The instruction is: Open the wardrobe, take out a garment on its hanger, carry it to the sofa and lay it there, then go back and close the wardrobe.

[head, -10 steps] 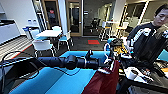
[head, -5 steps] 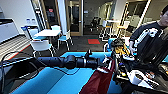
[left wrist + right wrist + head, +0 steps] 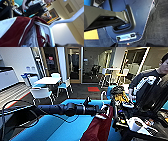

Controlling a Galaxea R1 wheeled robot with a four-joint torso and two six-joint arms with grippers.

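My left arm reaches in from the left across the blue sofa. Its gripper is shut on the thin white hanger, whose hook curves up above it. The maroon garment with white trim hangs from the hanger, draping down over the sofa seat. In the left wrist view the hanger runs through the collar of the garment, with its white sleeve beside it. The right wrist view looks down on the robot's blue base and dark carpet.
A person with a control rig stands close at the right, behind a cluttered dark cart. White chairs and a white table stand at the back left on dark carpet. Glass doors lie beyond.
The whole view has shifted slightly, so the camera moved. My left arm still holds the hanger with the garment over the sofa. The person at the right has shifted a little.
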